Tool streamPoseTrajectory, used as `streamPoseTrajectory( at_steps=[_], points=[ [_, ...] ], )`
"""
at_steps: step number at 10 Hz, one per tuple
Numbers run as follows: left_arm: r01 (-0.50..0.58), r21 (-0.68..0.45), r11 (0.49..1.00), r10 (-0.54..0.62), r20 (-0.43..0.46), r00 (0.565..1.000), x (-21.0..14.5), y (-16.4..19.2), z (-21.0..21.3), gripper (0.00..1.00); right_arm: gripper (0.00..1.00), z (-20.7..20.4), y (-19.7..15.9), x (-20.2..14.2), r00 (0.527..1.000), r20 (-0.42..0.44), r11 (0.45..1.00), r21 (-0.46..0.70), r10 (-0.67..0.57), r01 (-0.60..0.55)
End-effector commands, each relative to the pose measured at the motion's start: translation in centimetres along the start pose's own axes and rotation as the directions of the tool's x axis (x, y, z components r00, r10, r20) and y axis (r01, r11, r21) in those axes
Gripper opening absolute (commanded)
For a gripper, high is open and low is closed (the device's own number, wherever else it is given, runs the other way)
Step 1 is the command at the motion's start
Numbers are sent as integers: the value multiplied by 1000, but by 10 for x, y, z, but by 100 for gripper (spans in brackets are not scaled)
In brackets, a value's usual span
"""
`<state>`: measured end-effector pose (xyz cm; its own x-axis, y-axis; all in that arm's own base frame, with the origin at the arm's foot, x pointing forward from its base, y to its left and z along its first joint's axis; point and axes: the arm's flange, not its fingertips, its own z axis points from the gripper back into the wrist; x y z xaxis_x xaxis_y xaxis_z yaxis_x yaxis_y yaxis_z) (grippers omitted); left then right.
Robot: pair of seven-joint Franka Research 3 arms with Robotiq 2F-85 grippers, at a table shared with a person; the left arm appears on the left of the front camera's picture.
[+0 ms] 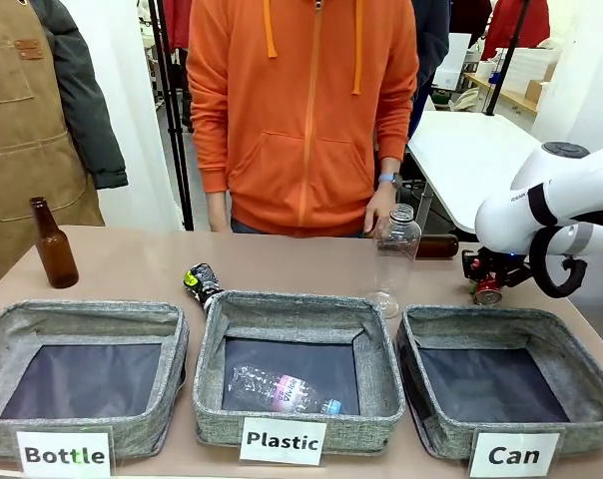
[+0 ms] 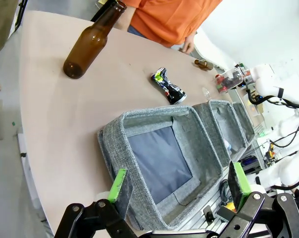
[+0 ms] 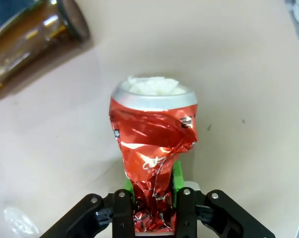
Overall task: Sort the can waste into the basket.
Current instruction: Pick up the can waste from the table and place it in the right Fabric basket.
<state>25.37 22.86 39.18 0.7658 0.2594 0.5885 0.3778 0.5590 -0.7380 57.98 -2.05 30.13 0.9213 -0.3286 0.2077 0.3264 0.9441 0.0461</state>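
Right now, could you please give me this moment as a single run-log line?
right gripper: shut on red can, beyond Can basket | left gripper: open, holding nothing | black can: on table behind Plastic basket

The crushed lower end of the red can (image 3: 152,144) is hiding between the right fingers (image 3: 124,208); beyond them, up-left, a brown bottle (image 3: 30,34) is showing blurred and running off the edge.

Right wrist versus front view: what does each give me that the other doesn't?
Right wrist: the right gripper shut on the crushed waist of the red can, something white at its top end. Front: the Can basket just robot-side of the grip, the black can by the Plastic bin's far left corner. Both: the gripped red can and a brown bottle lying near it.
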Motion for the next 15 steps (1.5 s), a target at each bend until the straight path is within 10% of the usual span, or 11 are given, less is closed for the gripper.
streamPoseTrajectory(
  at_steps=[1, 4, 6, 7, 8, 10, 12, 15],
  points=[
    [22, -13, 1000, -22, 16, 1000, 1, 1, 1, 100, 0, 0, 3, -2, 1000, 11, 1000, -19, 10, -9],
    [22, -13, 1000, -22, 16, 1000, 1, 1, 1, 100, 0, 25, -2, -11, 998, 49, 999, -8, 32, -32],
    [22, -13, 1000, -22, 16, 1000, 1, 1, 1, 100, 0, 112, -24, -40, 973, 49, 969, 90, 226, -229],
    [22, -13, 1000, -22, 16, 1000, 1, 1, 1, 100, 26, 153, -42, -61, 940, 22, 936, 94, 340, -340],
    [22, -13, 1000, -22, 16, 1000, 1, 1, 1, 100, 26, 189, -60, -89, 875, -15, 871, 113, 484, -479],
    [22, -13, 1000, -22, 16, 1000, 1, 1, 1, 100, 26, 221, -88, -137, 586, -4, 567, 261, 810, -781],
    [22, -13, 1000, -22, 16, 1000, 1, 1, 1, 100, 26, 219, -100, -163, 204, 113, 137, 432, 972, -891],
    [22, -13, 1000, -22, 16, 1000, 1, 1, 1, 100, 26, 207, -101, -164, 87, 171, -4, 474, 981, -880]
  ],
)
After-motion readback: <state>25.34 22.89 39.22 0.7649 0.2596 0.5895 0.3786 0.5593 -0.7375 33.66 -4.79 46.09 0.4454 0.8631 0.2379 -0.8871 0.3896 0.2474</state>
